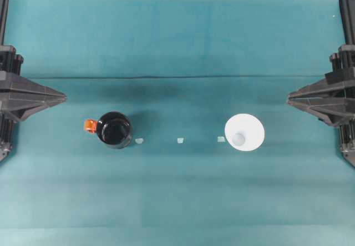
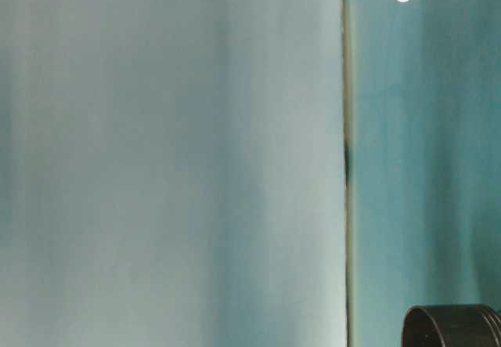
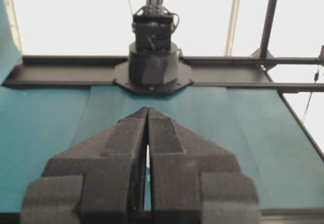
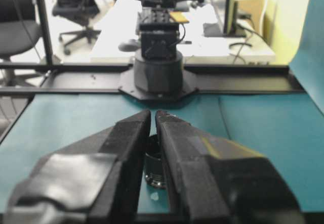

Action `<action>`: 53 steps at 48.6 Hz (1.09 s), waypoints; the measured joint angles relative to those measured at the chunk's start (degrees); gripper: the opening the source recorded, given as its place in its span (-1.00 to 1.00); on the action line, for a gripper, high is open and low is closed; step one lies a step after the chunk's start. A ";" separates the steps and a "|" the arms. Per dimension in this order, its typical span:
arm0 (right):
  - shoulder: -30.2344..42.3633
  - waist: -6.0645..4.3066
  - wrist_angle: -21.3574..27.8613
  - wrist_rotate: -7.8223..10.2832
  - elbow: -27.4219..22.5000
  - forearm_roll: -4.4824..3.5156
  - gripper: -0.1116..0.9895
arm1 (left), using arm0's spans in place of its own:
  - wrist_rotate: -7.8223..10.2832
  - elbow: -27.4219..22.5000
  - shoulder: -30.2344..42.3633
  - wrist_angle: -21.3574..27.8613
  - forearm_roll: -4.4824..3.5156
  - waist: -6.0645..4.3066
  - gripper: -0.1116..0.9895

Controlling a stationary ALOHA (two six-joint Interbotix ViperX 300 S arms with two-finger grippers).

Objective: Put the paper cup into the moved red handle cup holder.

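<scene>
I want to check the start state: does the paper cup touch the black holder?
Apart. The overhead view shows the cup and the holder with a wide stretch of bare teal table between them.

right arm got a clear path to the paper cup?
Probably yes. The right gripper sits shut at the table's right edge, and only bare teal table lies between it and the upright paper cup. The black holder stands far off on the left.
</scene>
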 measured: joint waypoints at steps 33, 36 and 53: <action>0.00 -0.18 19.16 6.50 0.26 2.20 -0.98 | -3.34 -14.41 18.54 45.88 0.70 0.18 -0.75; 0.00 -0.18 19.34 6.94 0.26 2.20 -0.98 | -3.34 -15.21 20.48 49.39 0.70 0.18 -0.75; 0.00 -0.18 19.60 7.03 0.26 2.20 -0.98 | -2.55 -20.13 27.42 59.15 1.05 0.18 -0.75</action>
